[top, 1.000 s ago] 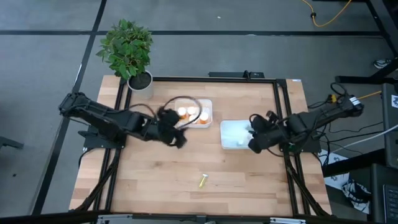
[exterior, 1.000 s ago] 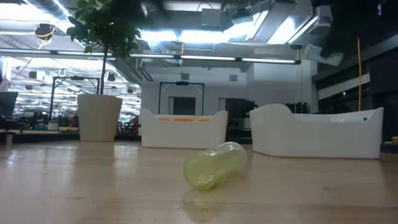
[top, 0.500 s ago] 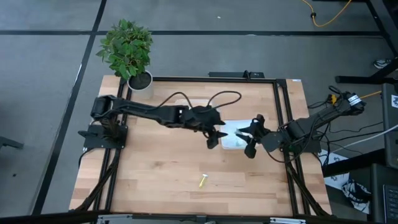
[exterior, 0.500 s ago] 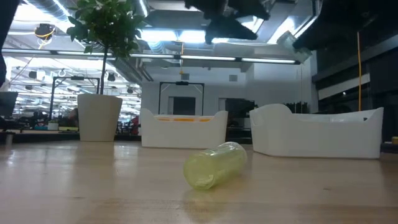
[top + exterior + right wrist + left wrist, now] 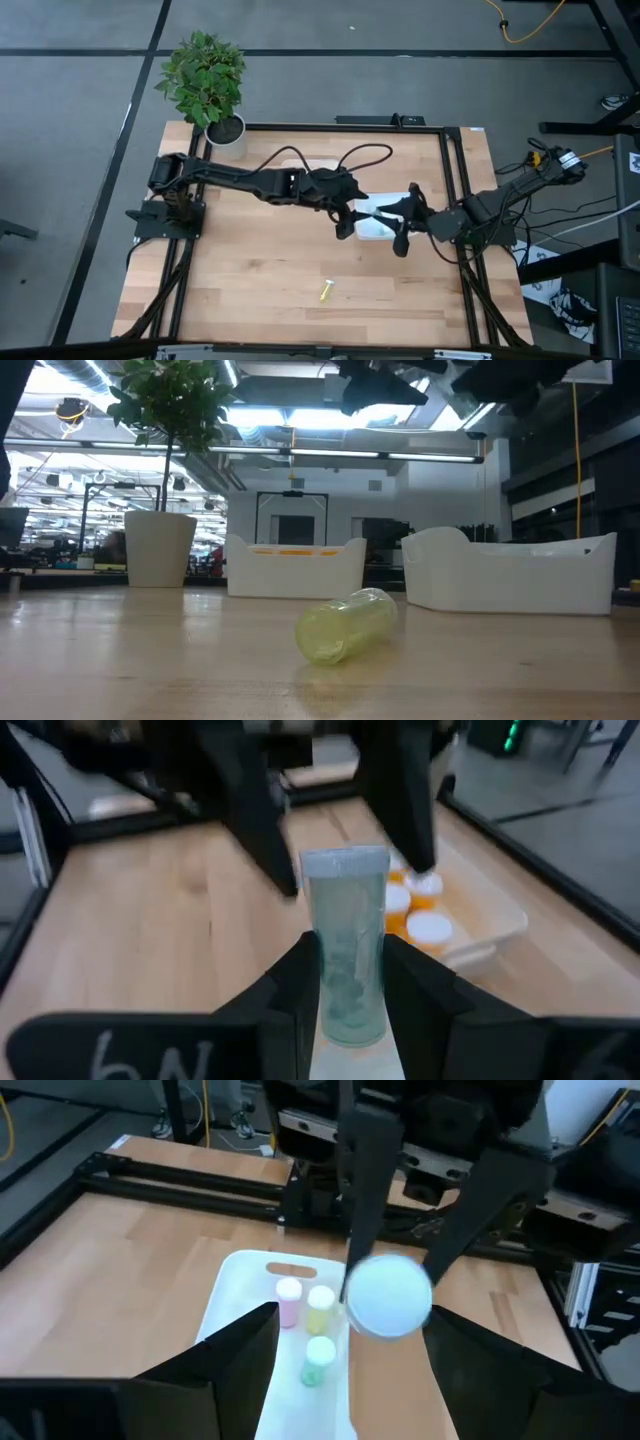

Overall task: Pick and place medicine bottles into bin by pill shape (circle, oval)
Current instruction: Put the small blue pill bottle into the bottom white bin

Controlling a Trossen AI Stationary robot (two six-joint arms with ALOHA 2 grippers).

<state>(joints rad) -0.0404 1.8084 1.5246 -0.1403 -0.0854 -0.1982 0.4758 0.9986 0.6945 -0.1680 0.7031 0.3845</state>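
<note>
Right gripper point(image 5: 345, 1020): pinching a pale teal bottle point(image 5: 347, 945), held tilted well over between its two fingers; white cap point(image 5: 390, 1295) faces the other arm's camera.
Left gripper point(image 5: 345, 222): fingers spread wide, the teal bottle's cap between them, reaching in toward the held bottle from the far side.
Where the two meet: above the near edge of the right-hand white tray point(image 5: 372, 229), mid-table in the high view.
Change, last second: the left arm swung from the tray of orange bottles point(image 5: 420, 910) across to the right tray; over the last half second both grippers moved only slightly and now sit just beside each other.
Reading: looks like a hand-over or a close inspection of the teal bottle; its pill shape cannot be made out.
Right tray contents: three small pastel bottles, pink point(image 5: 288, 1300), yellow point(image 5: 320, 1308), green point(image 5: 318, 1360).
Left tray point(image 5: 295, 568): orange bottles with white caps, mostly hidden under the left arm from above.
Stray bottle: a yellow bottle point(image 5: 345, 625) lies on its side on the table point(image 5: 260, 290), well apart from both trays, not yet sorted.
Bystander: potted plant point(image 5: 205, 85) at the far left corner.
</note>
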